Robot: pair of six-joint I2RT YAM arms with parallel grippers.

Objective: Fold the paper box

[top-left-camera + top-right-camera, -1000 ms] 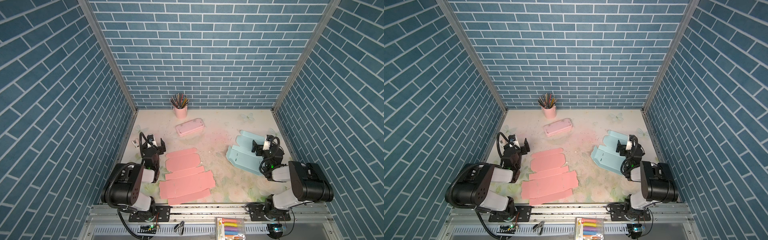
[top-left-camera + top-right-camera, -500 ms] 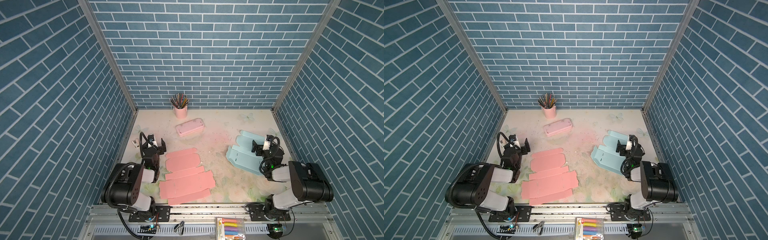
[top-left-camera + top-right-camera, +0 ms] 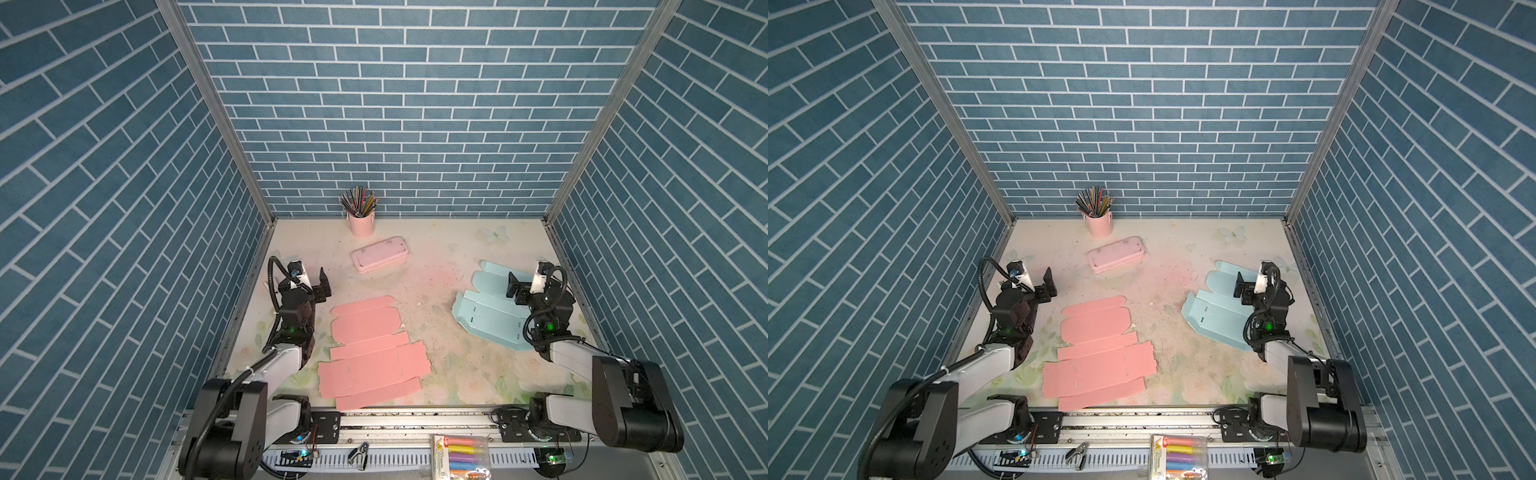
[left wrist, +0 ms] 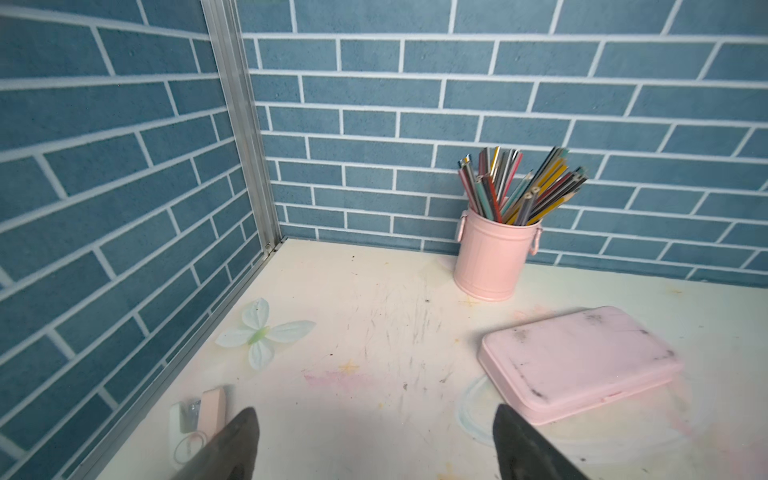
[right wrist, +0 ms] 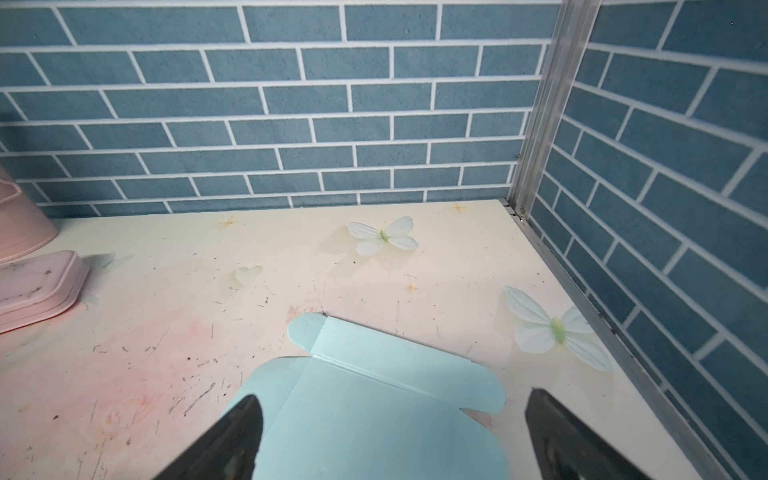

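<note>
My left gripper [image 4: 374,415] hangs wide open and empty above the bare table [image 4: 374,311]. My right gripper [image 5: 392,399] is spread just as wide and holds nothing. It hovers over the far flaps of the light blue paper box blank [image 5: 365,436]. The pink paper box blank [image 3: 372,353] lies flat and unfolded just beside my left arm. Farther back sit a pink case [image 4: 577,361] and a pink pencil cup [image 4: 492,257] against the wall.

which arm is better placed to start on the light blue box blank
Right. The open, empty right gripper hangs over the far flaps of the light blue box blank. The left gripper, also open, sits far off, near the pink box blank.
</note>
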